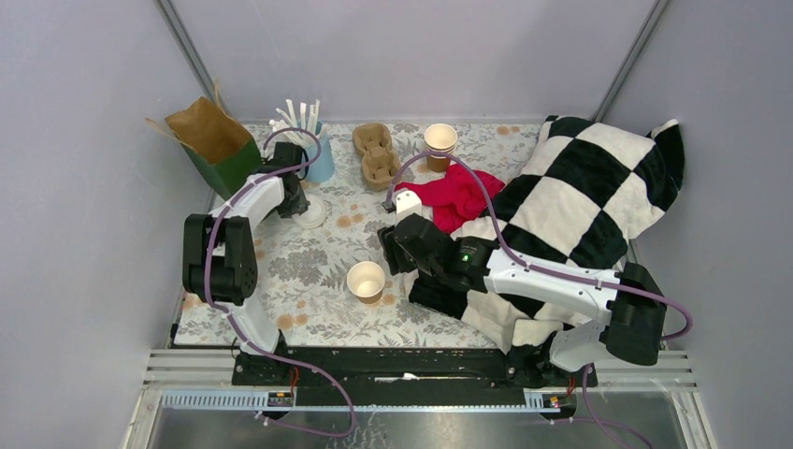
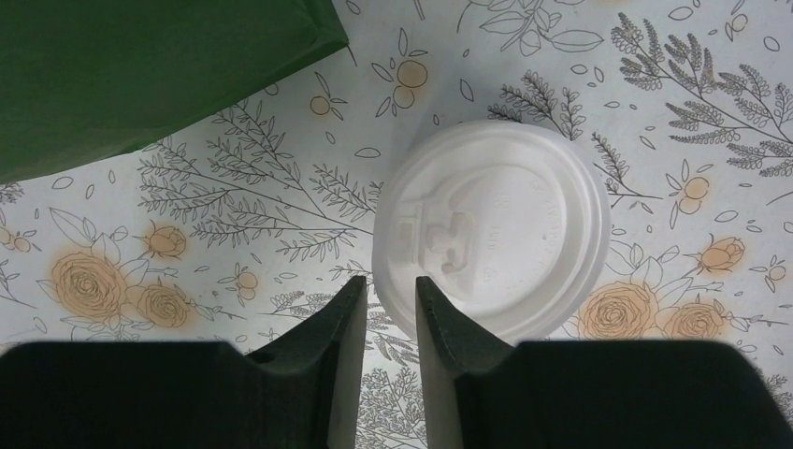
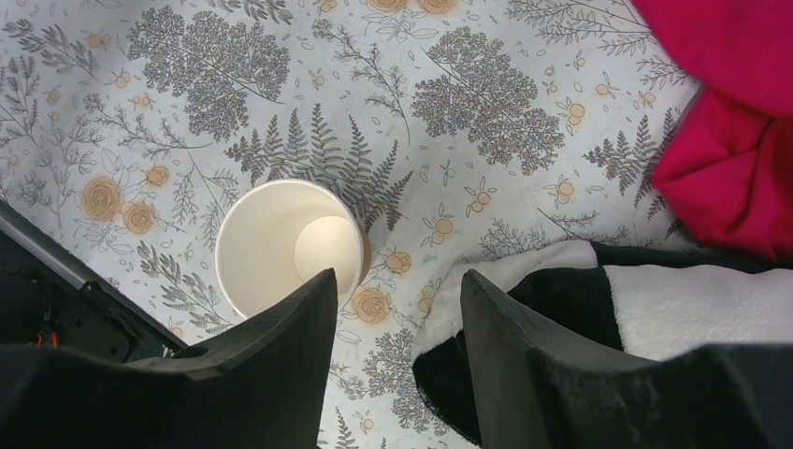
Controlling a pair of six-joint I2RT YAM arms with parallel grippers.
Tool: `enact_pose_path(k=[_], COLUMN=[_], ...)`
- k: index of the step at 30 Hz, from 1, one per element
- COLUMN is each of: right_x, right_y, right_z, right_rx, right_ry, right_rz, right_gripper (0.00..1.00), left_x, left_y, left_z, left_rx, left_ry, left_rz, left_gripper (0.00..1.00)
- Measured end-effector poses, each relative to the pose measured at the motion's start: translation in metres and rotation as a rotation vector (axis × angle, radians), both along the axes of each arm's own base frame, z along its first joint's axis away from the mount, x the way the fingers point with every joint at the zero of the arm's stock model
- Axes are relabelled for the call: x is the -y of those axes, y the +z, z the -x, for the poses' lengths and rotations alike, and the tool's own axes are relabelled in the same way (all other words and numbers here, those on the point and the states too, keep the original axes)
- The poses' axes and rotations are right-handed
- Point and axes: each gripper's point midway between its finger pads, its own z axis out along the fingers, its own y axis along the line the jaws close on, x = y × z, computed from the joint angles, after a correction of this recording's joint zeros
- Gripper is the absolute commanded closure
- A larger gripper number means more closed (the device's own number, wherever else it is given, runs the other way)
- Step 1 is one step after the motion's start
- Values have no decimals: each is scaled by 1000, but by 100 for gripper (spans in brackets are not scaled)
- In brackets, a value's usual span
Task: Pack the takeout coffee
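No lidded coffee shows in any view. A lidless brown paper cup [image 1: 366, 280] stands upright on the floral cloth; the right wrist view shows its empty white inside [image 3: 271, 248]. A loose white lid [image 2: 505, 224] lies flat on the cloth near the green bag, and also shows in the top view [image 1: 313, 215]. My left gripper [image 2: 390, 281] hangs over the lid's near-left rim [image 1: 297, 201], jaws a narrow gap apart, with the cloth showing between them. My right gripper [image 3: 397, 276] is open and empty, just right of the cup [image 1: 391, 254].
A green and brown paper bag [image 1: 217, 142] stands at back left, with a blue cup of straws [image 1: 318, 154] next to it. A cardboard cup carrier [image 1: 377, 154] and a stack of lidless cups [image 1: 440, 142] are at the back. A red cloth [image 1: 455, 198] and a checkered blanket [image 1: 580, 201] fill the right.
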Motion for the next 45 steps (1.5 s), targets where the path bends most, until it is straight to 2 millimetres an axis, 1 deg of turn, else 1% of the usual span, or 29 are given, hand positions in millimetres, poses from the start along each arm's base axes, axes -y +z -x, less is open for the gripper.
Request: enact_pose_path(k=[13, 22, 26, 29, 34, 37, 40, 41, 42, 44, 45], right_x=[-1, -1, 0, 1, 3, 4, 7, 8, 9, 14, 17], right_y=[0, 0, -1, -2, -3, 2, 16, 24, 31, 51, 65], right_z=[0, 0, 0, 1, 2, 3, 4, 6, 7, 13, 18], right_rx=[0, 0, 0, -3, -9, -7, 4, 10, 11, 17, 21], right_ry=[2, 2, 2, 2, 1, -1, -6, -7, -6, 6, 20], right_rz=[-4, -3, -2, 4, 13, 2, -36, -59, -82, -147, -195], right_gripper=[42, 41, 41, 41, 38, 31, 22, 18, 14, 6, 2], left_x=[2, 2, 2, 2, 6, 17, 45, 60, 72, 102, 114], left_y=[-2, 2, 12, 24, 56, 87, 126, 146, 162, 199, 215], left_z=[-4, -5, -2, 0, 5, 9, 18, 22, 26, 40, 48], left_rx=[8, 20, 35, 58, 117, 191, 288, 342, 386, 501, 551], left_ry=[-5, -5, -5, -5, -16, -53, -142, -195, -238, -355, -409], left_rz=[22, 23, 24, 26, 39, 97, 235, 311, 367, 520, 589], left_gripper=[99, 100, 100, 100, 100, 100, 100, 100, 100, 100, 100])
